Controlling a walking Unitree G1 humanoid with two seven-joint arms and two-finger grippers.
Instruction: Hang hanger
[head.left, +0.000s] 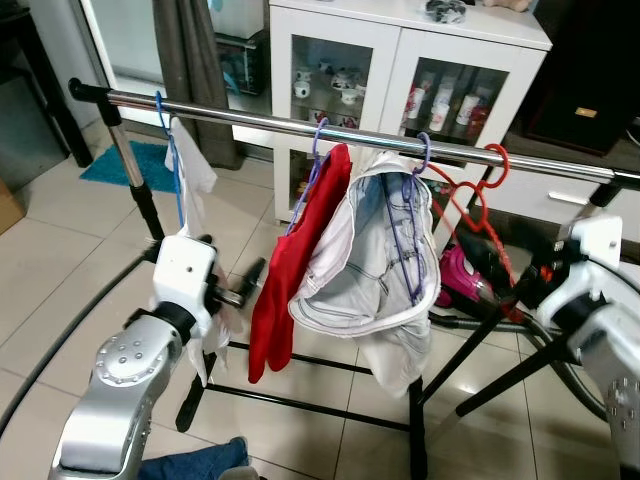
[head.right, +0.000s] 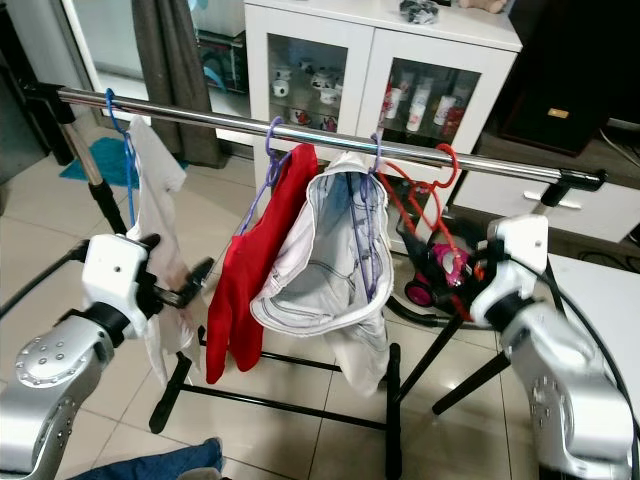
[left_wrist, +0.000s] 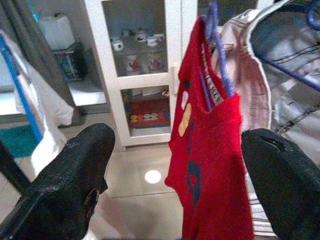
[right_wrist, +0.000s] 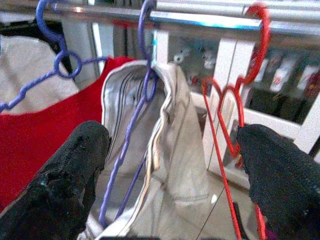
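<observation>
A chrome rail (head.left: 300, 122) of a black-framed drying rack runs across the scene, and behind it stands a white glass-door cabinet (head.left: 400, 60) with small cups and bottles on its shelves. On the rail, from the robot's left, hang a blue hanger (head.left: 172, 150) with a white garment (head.left: 195, 170), a purple hanger (head.left: 318, 150) with a red shirt (head.left: 285, 280), a second purple hanger (head.left: 418, 165) with pale striped trousers (head.left: 370, 270) bunched over it, and then the red hanger (head.left: 478, 195), which carries no clothing and is hooked over the rail just beside the trousers. Below it on the tiled floor sits a pink and black appliance (head.left: 462, 275) (its kind cannot be told). A teal mat (head.left: 135, 165) lies on the floor beyond the rack's left end, and a bit of blue cloth (head.left: 195, 462) shows at the near edge.

The left gripper (left_wrist: 175, 165) is held up in front of the red shirt, its two black fingers spread wide with nothing between them. The right gripper (right_wrist: 172, 165) is raised near the rail, fingers likewise parted and empty; the red hanger's wire hangs just inside the right-hand finger (right_wrist: 280, 165), whether touching it cannot be told, and the trousers hang across the gap.
</observation>
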